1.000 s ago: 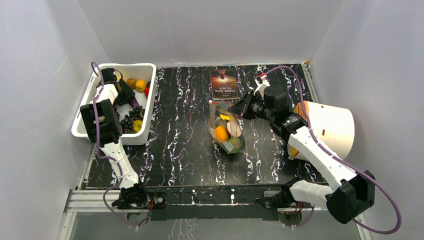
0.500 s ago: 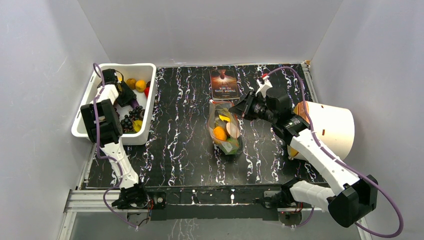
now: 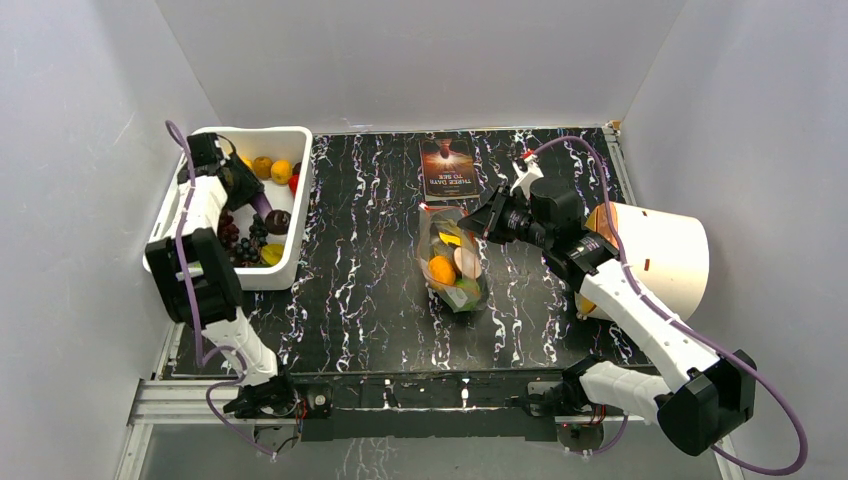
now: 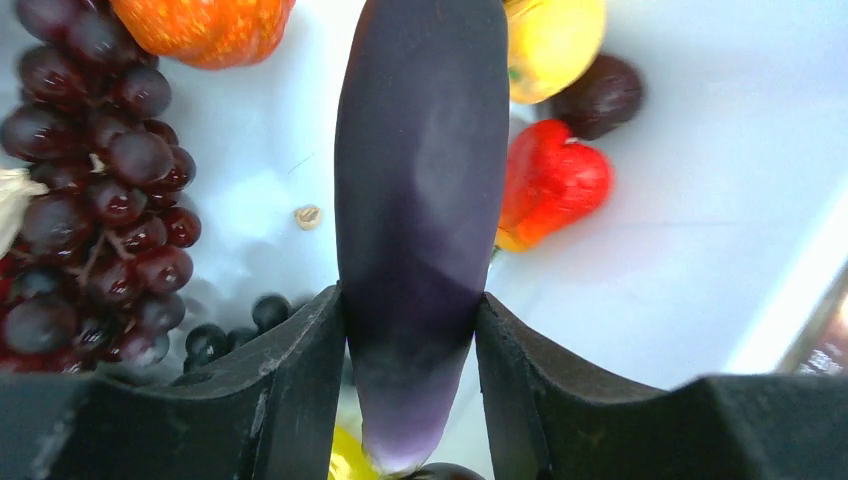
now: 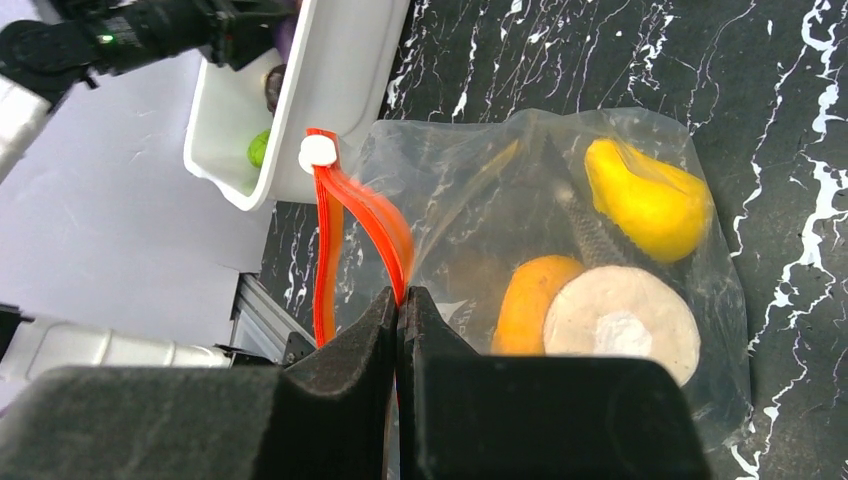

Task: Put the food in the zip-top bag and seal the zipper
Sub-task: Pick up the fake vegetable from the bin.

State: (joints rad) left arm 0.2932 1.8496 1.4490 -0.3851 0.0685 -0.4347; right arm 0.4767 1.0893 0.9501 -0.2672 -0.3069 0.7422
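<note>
Black marbled tabletop [image 3: 360, 290] carries the zip-top bag [image 5: 560, 190] at its middle, food [image 5: 650, 205] inside, its zipper [image 5: 352, 195] pinched tight by the right gripper [image 5: 400, 298]. Inside the white tub [image 3: 303, 195], the left gripper [image 4: 410, 305] clamps a purple eggplant [image 4: 420, 150].

Clear zip-top bag [image 3: 455, 262], fruit [image 3: 441, 267] inside, lies mid-worktop [image 3: 350, 260]; its red-orange zipper [image 5: 365, 212] loops apart, seemingly unsealed.

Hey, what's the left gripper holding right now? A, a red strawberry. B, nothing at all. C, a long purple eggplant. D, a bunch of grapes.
C: in the left wrist view the left gripper has its jaws clamped on both sides of the purple eggplant above the white tub.
</note>
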